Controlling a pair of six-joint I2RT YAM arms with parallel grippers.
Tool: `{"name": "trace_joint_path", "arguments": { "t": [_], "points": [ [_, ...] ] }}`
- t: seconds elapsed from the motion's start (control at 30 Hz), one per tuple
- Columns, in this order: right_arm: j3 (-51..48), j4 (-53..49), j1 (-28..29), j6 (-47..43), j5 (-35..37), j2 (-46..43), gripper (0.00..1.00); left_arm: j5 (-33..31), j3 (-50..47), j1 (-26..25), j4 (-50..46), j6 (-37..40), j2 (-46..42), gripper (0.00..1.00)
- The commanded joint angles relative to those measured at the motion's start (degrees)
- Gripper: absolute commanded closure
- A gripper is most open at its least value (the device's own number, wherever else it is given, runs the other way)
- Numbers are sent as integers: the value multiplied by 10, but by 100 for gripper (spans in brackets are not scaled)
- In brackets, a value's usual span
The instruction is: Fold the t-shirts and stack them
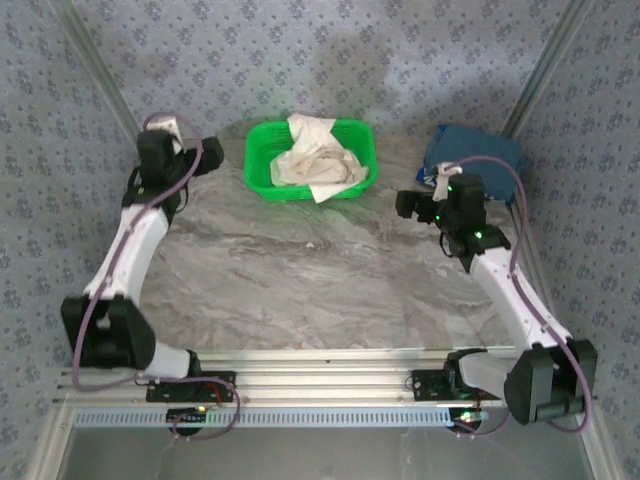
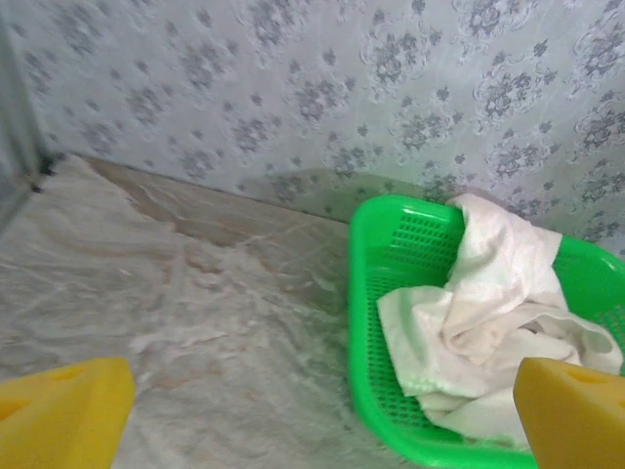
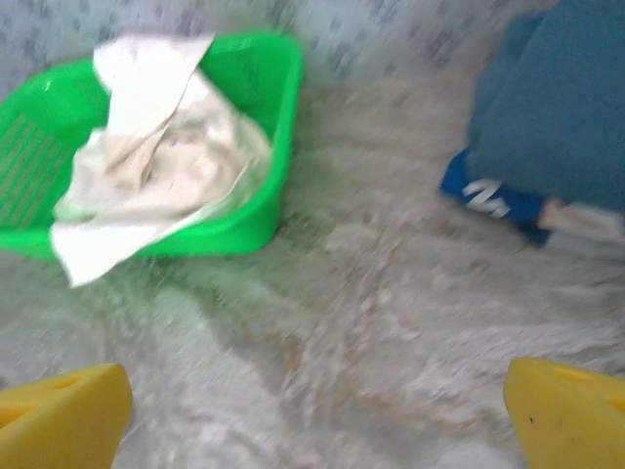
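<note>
A crumpled cream-white t-shirt (image 1: 318, 160) lies in a green basket (image 1: 258, 140) at the back middle of the table, one corner hanging over the front rim. A dark blue t-shirt (image 1: 475, 155) sits folded at the back right. My left gripper (image 1: 200, 158) hovers open left of the basket, nothing between its yellow fingers (image 2: 59, 415). In the left wrist view the cream t-shirt (image 2: 488, 313) and basket (image 2: 366, 293) lie ahead to the right. My right gripper (image 1: 410, 205) stands open over bare table between basket and blue t-shirt (image 3: 557, 117); the cream t-shirt (image 3: 156, 156) shows upper left.
The marble-patterned table (image 1: 320, 280) is bare across its middle and front. Patterned walls close in the back and both sides. An aluminium rail (image 1: 330, 385) with both arm bases runs along the near edge.
</note>
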Motion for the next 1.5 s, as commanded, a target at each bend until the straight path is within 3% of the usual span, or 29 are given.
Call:
{"name": "trace_joint_path", "arguments": {
  "t": [0.0,0.2,0.3,0.47,0.63,0.73,0.87,1.2,1.47],
  "points": [
    [72,-109,26,28,-67,55,0,69,70,-10,-151,-61,96,2],
    [190,-127,73,50,-128,161,0,104,231,-37,-225,-85,268,17],
    [244,-134,89,78,-178,213,0,89,261,-36,-217,-111,317,23],
    [329,-161,125,92,-192,285,0,69,310,-39,-240,-120,372,31],
    [426,-217,144,101,-164,360,0,69,318,-44,-256,-113,401,54],
    [475,-244,149,110,-128,402,0,97,301,-47,-249,-103,397,78],
    [550,-286,157,99,-79,461,0,90,272,-55,-259,-90,371,97],
    [759,-400,175,69,19,631,0,71,85,-110,-239,-134,218,100],
    [745,-392,185,82,63,681,0,72,-69,-157,-183,-240,85,100]
  ]
}}
